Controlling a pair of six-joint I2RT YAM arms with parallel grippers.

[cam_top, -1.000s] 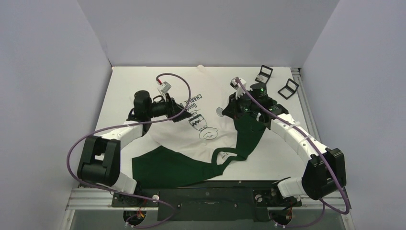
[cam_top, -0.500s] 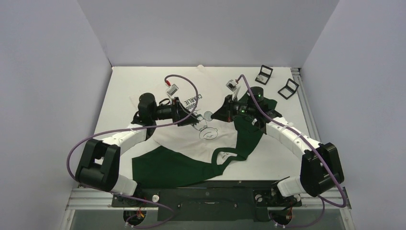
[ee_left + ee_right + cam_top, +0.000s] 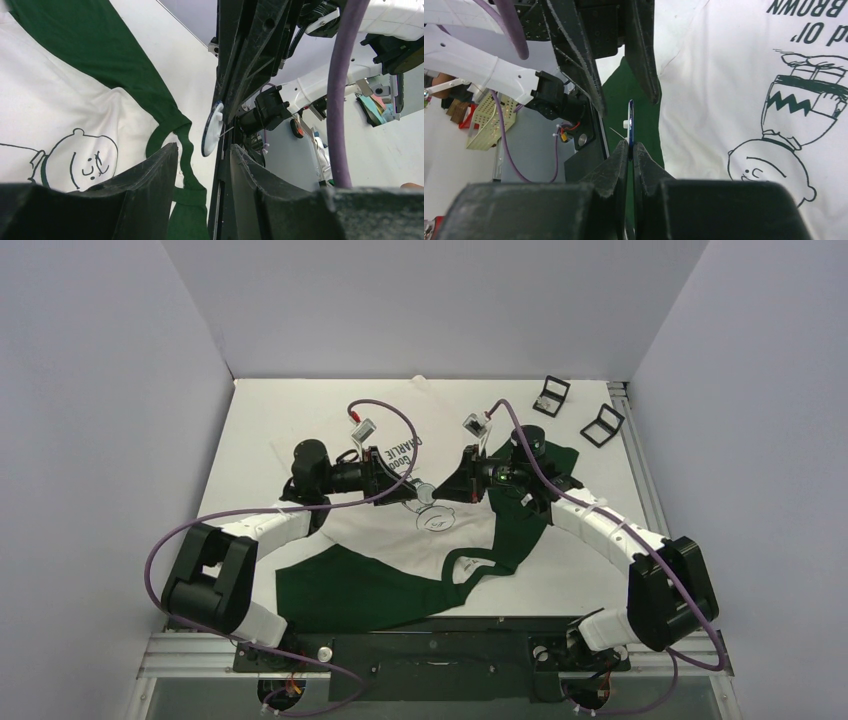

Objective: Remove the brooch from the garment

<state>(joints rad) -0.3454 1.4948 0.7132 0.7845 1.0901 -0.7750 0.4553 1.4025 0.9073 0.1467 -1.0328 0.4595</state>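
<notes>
White surface inside pale walls carries the garment, spread flat with its print facing up. The right hand is clenched on the brooch, pinching the disc by its edge and holding it in the air clear of the fabric, so it looks already freed. The left hand faces it, released, with its fingers spread either side of the disc without touching, probably ready to receive it. Compared with a second ago, the right hand has carried the brooch leftward from beside the green sleeve. The left hand has moved right to meet it above the printed face.
</notes>
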